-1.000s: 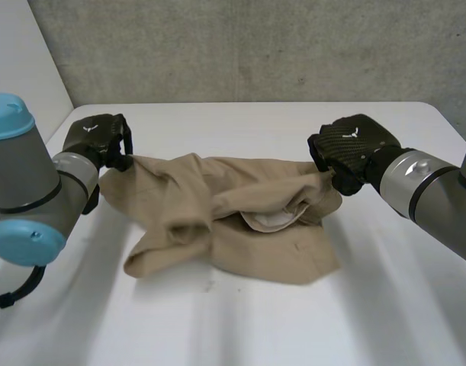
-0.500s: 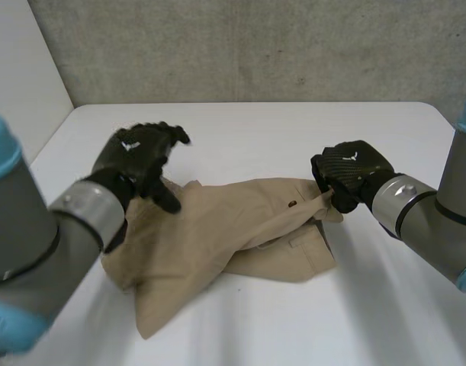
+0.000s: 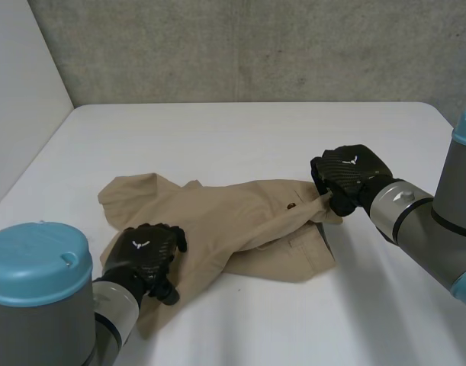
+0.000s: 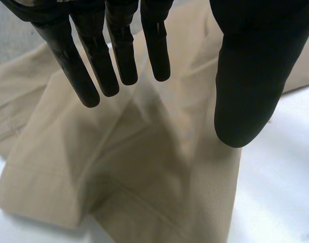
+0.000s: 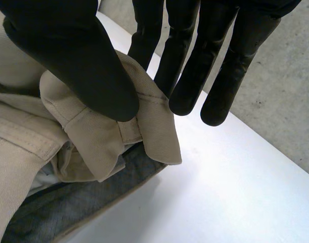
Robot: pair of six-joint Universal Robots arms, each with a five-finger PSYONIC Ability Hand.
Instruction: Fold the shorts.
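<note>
Tan shorts (image 3: 240, 217) lie rumpled mid-desk (image 3: 240, 137), the lower layer mostly hidden under the upper. Right hand (image 3: 347, 177): thumb and fingers pinch the waistband corner, partly covering it. Left hand (image 3: 145, 255) over near leg, fingers straight, spread, holding nothing.

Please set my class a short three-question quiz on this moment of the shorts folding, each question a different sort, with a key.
1. True or false: the left hand holds its fingers straight over the tan shorts.
2. Which part of the shorts does the right hand pinch? A leg hem; B waistband; C pocket.
3. Fill in: the shorts lie on a white ____.
Key: 1 true; 2 B; 3 table.
</note>
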